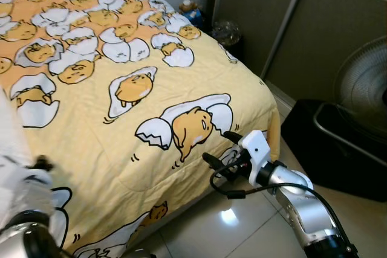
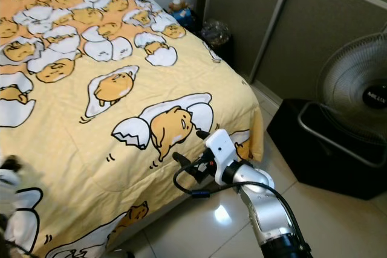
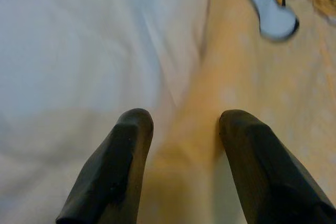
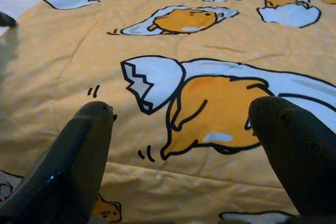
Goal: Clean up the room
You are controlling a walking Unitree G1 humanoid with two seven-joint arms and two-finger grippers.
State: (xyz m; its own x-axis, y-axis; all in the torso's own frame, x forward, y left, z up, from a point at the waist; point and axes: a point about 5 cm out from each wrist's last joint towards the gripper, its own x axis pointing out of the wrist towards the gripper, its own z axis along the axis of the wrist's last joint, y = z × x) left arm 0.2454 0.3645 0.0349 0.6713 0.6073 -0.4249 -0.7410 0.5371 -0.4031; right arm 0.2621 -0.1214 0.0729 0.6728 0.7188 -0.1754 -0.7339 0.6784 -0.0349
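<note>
A bed point(image 1: 260, 98) takes up most of the head views, covered by a yellow-orange duvet point(image 1: 91, 125) printed with egg-yolk cartoon figures and cracked white shells. The duvet lies spread flat over the mattress and hangs over the near edge toward the glossy tiled floor point(image 1: 242, 222).

The right arm reaches forward from the lower right, bent at the elbow, its silver forearm angled up toward the bed's near corner. The right tool point(image 1: 221, 146) hovers just over the edge of the duvet, next to the large yolk-and-shell print point(image 1: 187, 126). In the right wrist view its two black fingers point(image 4: 79, 156) stand wide apart with nothing between them, and that same print lies on the duvet beyond them.

The left arm comes in at the lower left of the left eye view, blurred and pale, low over the near side of the bed. The left tool point(image 3: 184, 145) has its black fingers point(image 3: 123, 161) apart, close above a fold where white fabric point(image 3: 79, 51) meets the yellow duvet; whether they touch the cloth cannot be told.

To the right of the bed stand a pedestal fan point(image 2: 357, 98), a black case point(image 2: 326, 149) on the floor, and sliding closet doors point(image 1: 284, 22). Small items point(image 1: 190, 9) sit at the far corner beside the bed, too small to identify.
</note>
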